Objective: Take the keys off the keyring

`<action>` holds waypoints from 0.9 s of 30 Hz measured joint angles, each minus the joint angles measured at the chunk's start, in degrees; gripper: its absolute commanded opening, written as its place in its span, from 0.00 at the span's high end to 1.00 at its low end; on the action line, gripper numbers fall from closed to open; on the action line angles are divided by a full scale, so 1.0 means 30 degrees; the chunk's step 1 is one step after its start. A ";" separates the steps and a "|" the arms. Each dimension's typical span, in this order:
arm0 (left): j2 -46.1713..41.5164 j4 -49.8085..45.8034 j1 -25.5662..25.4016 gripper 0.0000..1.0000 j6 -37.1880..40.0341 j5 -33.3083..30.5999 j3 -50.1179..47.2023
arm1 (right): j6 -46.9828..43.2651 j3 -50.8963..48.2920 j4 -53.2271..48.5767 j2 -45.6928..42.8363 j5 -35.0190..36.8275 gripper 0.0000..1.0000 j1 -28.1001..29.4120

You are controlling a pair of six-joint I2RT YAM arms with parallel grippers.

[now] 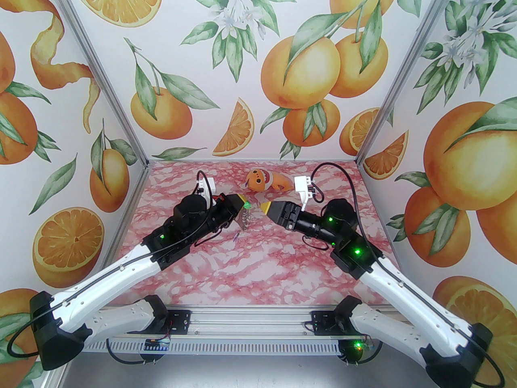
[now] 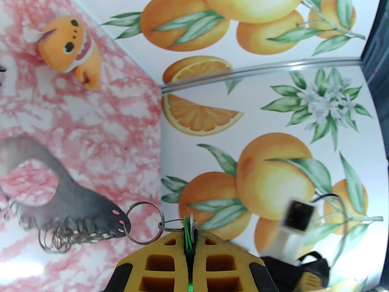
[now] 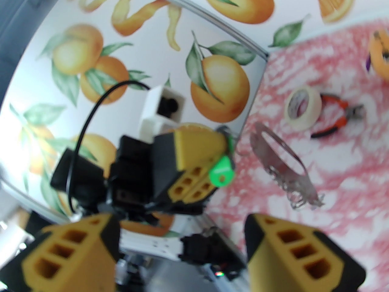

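Note:
My left gripper (image 1: 241,201) is shut on the bright green key tag (image 2: 187,227), held above the table. From that tag's small ring the dark grey D-shaped keyring (image 2: 76,199) hangs down, with a row of small rings (image 2: 57,242) along one side. My right gripper (image 3: 179,227) is open and holds nothing. It stands just right of the green key (image 3: 222,172) and the keyring (image 3: 282,169), apart from both. A small blue piece (image 1: 235,237) shows at the lower end of the hanging keyring (image 1: 246,220).
An orange plush toy (image 1: 264,179) lies at the back of the pink marbled table (image 1: 258,273). A roll of beige tape (image 3: 302,108) and red-handled pliers (image 3: 334,117) lie on the table behind the left arm. Printed walls close in the back and both sides.

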 measured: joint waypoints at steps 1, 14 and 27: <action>0.0066 0.0270 -0.0029 1.00 0.0007 -0.0007 0.0000 | 0.0838 -0.0284 0.0481 0.0153 0.0015 0.37 0.0066; 0.0459 0.2557 -0.0372 1.00 0.0612 0.0204 0.0007 | 0.6149 -0.1049 0.4838 0.1129 0.1428 0.55 0.0277; 0.0772 0.2987 -0.0590 1.00 0.1078 0.0925 0.0175 | 0.6805 -0.1042 0.5829 0.2200 0.1632 0.68 0.0313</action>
